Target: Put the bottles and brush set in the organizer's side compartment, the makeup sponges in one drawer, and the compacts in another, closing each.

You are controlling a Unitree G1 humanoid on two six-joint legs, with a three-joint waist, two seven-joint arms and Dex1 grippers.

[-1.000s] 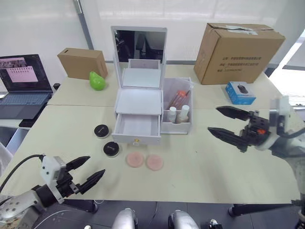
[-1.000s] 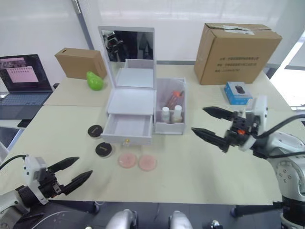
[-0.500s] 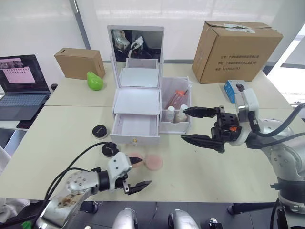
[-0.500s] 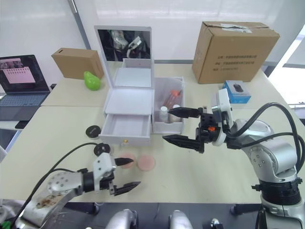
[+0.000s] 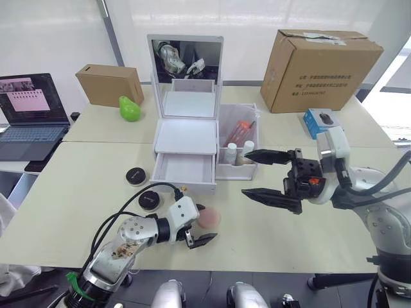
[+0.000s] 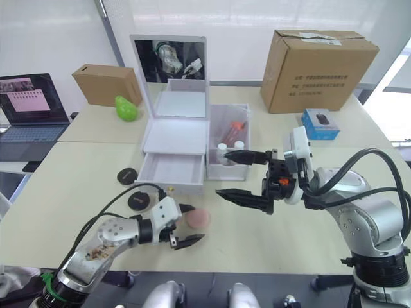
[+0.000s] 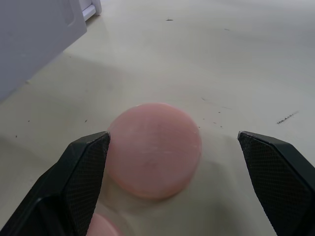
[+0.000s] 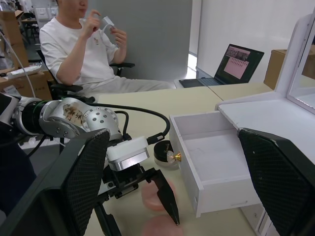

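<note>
We see the table (image 5: 308, 237) crowded at its far edge: a big cardboard box (image 5: 319, 69) far right bearing lettering too small to read, a blue box (image 5: 320, 123) near it, a small cardboard box (image 5: 110, 84) and a green pear-shaped object (image 5: 130, 108) far left, and an open laptop (image 5: 29, 114) at the left edge. The organizer (image 5: 186, 131) stands in the middle, mirror lid upright, its upper drawer (image 5: 184, 172) pulled open toward us. On its right, the side compartment (image 5: 238, 144) holds the bottles (image 5: 239, 153) and the brush set (image 5: 241, 131).

Two compacts (image 5: 142, 187) lie on the table left of the open drawer; their lid lettering cannot be read. The left gripper (image 5: 198, 224) sits low over the sponges (image 5: 209, 218) just in front of the drawer, fingers spread wide. It hides one sponge in the head views. The left wrist view shows a sponge (image 7: 153, 150) flat on the table between the fingers (image 7: 81, 177), one fingertip overlapping its rim, with the edge of a second sponge at the frame's bottom.

The right gripper (image 5: 270, 174) hovers right of the organizer, near the side compartment, spread wide and holding nothing. Its wrist view shows a seated person (image 8: 81, 51) in a white shirt beyond the table, the drawer's gold knob (image 8: 177, 157) and one compact beside it.
</note>
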